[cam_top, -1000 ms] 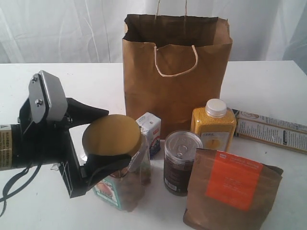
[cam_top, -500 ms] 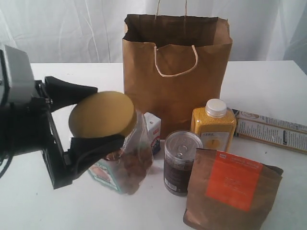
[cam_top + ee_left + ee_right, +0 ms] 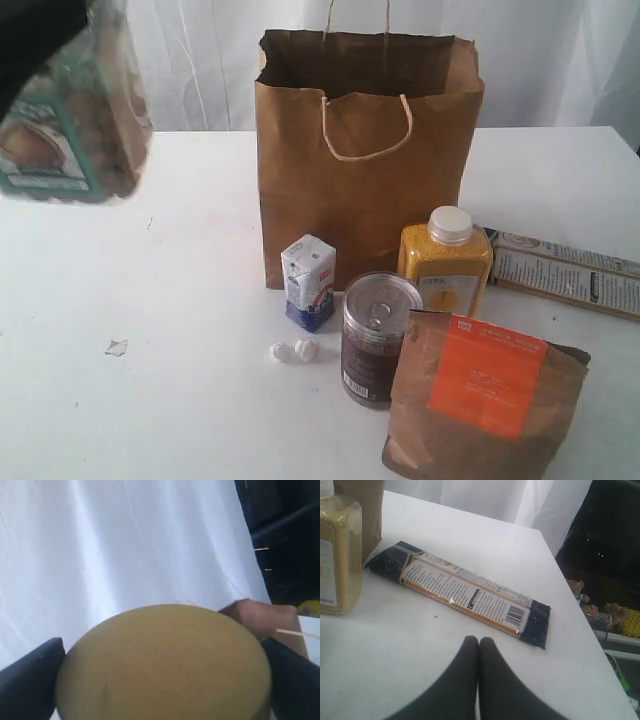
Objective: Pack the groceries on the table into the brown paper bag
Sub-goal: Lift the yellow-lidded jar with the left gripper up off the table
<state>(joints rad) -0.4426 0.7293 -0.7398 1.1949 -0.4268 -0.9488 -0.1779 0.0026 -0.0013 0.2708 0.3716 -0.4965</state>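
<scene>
High at the far left, the yellow-lidded clear jar (image 3: 70, 130) hangs blurred above the table (image 3: 180, 400). My left gripper (image 3: 162, 672) holds it, a dark finger (image 3: 30, 677) on each side of the yellow lid (image 3: 165, 650). The brown paper bag (image 3: 365, 160) stands open at the back. In front of it are the white-blue carton (image 3: 309, 281), the silver-topped can (image 3: 378, 338), the yellow bottle (image 3: 445, 262), the brown pouch (image 3: 485, 395) and two small white lumps (image 3: 294, 351). My right gripper (image 3: 478, 641) is shut and empty, near the flat printed box (image 3: 470, 592).
A small chipped mark (image 3: 116, 347) shows on the tabletop at the left. The flat box (image 3: 565, 270) lies at the right, close to the table's edge (image 3: 580, 625). White curtains hang behind the table. One of the bag's cord handles (image 3: 365, 130) stands above its rim.
My left gripper has lifted the jar off the table, up and to the left. The two white lumps beside the carton have come into view where it stood.
</scene>
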